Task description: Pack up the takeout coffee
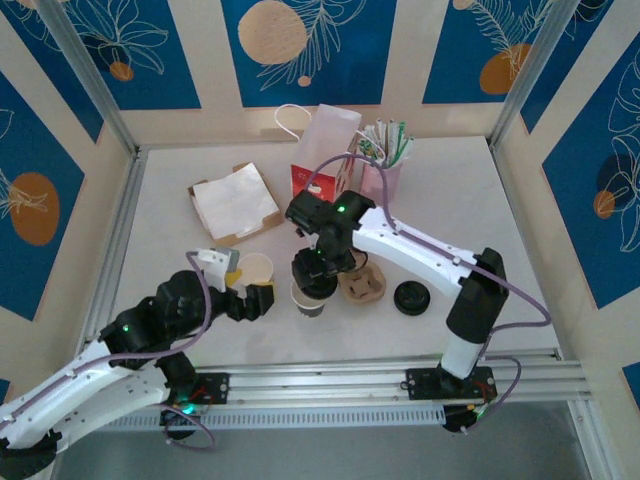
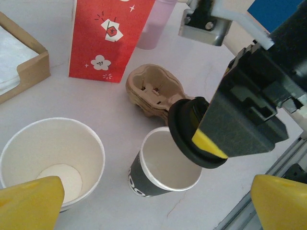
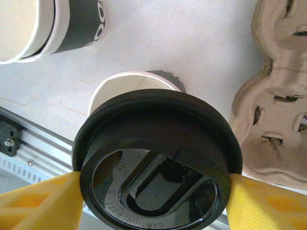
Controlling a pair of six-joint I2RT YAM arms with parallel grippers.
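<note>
My right claw (image 3: pixel 153 194) grasps the black lid (image 3: pixel 153 139) by its edges, tilted over the takeout coffee cup (image 3: pixel 125 80) rim, cardboard carrier (image 3: pixel 276 91) close alongside. My left claw (image 2: pixel 154 205) is released and wide.

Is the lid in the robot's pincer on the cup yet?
No, the right pincer holds the black lid tilted over the dark cup, whose mouth is open.

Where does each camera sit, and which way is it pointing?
Top external: above and behind the arms, looking down at the table; both arms show.
Left wrist: on the left arm, looking past its open left gripper at the off-white cup and dark cup.
Right wrist: on the right arm, looking down past the right gripper, shut on a black lid.
Shared: both wrist views show the dark cup and cardboard carrier.
</note>
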